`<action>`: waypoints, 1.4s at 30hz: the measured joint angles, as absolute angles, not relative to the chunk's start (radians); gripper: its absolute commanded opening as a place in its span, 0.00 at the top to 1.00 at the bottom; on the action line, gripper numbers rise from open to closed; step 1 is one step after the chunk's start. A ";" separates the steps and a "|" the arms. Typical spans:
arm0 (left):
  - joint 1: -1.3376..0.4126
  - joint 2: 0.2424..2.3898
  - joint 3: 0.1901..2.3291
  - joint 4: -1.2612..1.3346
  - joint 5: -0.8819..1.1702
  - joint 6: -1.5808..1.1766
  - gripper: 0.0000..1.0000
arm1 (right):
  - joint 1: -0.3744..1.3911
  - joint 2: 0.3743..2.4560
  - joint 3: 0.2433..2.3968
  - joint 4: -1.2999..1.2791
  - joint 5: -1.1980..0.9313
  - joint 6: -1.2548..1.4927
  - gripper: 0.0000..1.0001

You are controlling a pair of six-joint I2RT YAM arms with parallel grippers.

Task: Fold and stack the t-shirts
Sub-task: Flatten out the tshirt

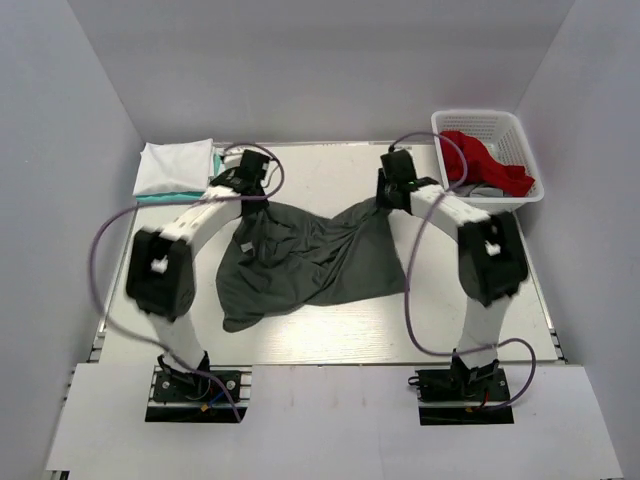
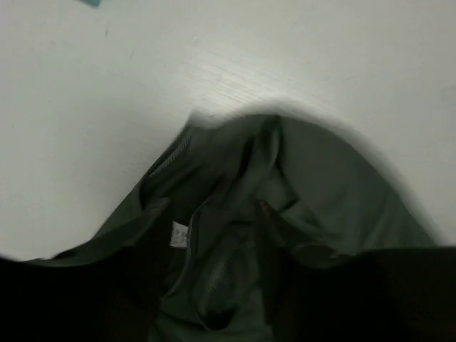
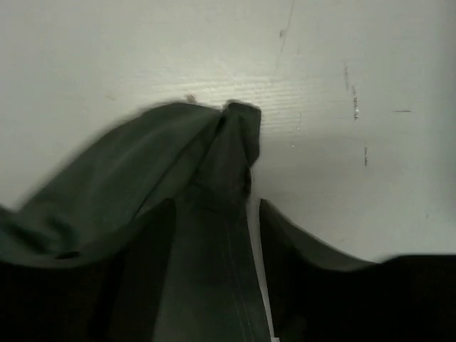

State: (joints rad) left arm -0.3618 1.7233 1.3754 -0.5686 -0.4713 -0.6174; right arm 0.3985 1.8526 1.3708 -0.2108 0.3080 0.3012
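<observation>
Table (image 1: 330, 340): white.
Stacked: white t-shirt (image 1: 175, 165) over teal t-shirt (image 1: 150, 199).
Pending: dark grey t-shirt (image 1: 310, 260) rumpled; red t-shirt (image 1: 480, 160) in basket (image 1: 522, 130).
Right gripper (image 3: 217, 278): fingers apart.
Left gripper (image 2: 214, 306): fingers apart.

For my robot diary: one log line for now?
grey shirt: crumpled flat | jaws: open at its far edge | white shirt: folded on teal | red shirt: in basket

Plain dark grey t-shirt (image 1: 305, 262) in the middle, white t-shirt (image 1: 175, 165) over a teal t-shirt (image 1: 155, 198) at ten o'clock, red t-shirt (image 1: 485, 165) at two (white lattice basket (image 1: 505, 130)).
</observation>
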 measured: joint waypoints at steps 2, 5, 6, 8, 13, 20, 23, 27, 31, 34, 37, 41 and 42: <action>-0.346 1.881 1.444 -0.644 -0.483 -0.625 0.00 | 0.392 1.980 1.423 -0.266 0.299 0.321 0.25; -0.329 1.954 1.489 -0.711 -0.495 -0.636 0.00 | 0.389 1.994 1.406 -0.310 0.281 0.341 0.10; -0.328 1.937 1.486 -0.719 -0.495 -0.637 0.00 | 0.389 1.967 1.385 -0.302 0.278 0.343 0.10; -0.327 1.866 1.462 -0.714 -0.489 -0.642 0.00 | 0.389 1.872 1.316 -0.281 0.271 0.353 0.10; -0.337 1.570 1.267 -0.721 -0.466 -0.745 0.00 | 0.393 1.593 1.142 -0.236 0.276 0.394 0.10; -0.355 1.181 0.749 -0.795 -0.355 -0.936 0.00 | 0.393 1.361 0.862 -0.184 0.296 0.522 0.10; -0.356 1.052 0.623 -0.876 -0.301 -0.992 0.00 | 0.392 1.330 0.820 -0.183 0.292 0.554 0.10; -0.357 0.912 0.537 -0.919 -0.210 -1.040 0.08 | 0.392 1.326 0.819 -0.147 0.268 0.574 0.10; -0.363 0.921 0.496 -0.908 -0.145 -1.072 0.24 | 0.392 1.336 0.819 -0.126 0.247 0.577 0.10; -0.364 0.983 0.486 -0.903 -0.131 -1.090 0.35 | 0.391 1.352 0.819 -0.122 0.239 0.577 0.10; -0.364 1.004 0.472 -0.884 -0.131 -1.100 0.43 | 0.390 1.371 0.819 -0.120 0.230 0.577 0.10; -0.364 1.032 0.476 -0.854 -0.136 -1.100 0.61 | 0.390 1.385 0.819 -0.121 0.222 0.579 0.10; -0.364 1.043 0.479 -0.841 -0.137 -1.097 0.67 | 0.390 1.385 0.819 -0.121 0.221 0.583 0.10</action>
State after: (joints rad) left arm -0.3641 1.0431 0.4789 -0.8413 -0.1368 -1.0973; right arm 0.3901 1.3849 0.8192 -0.1215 0.2211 0.5835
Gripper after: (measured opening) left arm 0.417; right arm 0.904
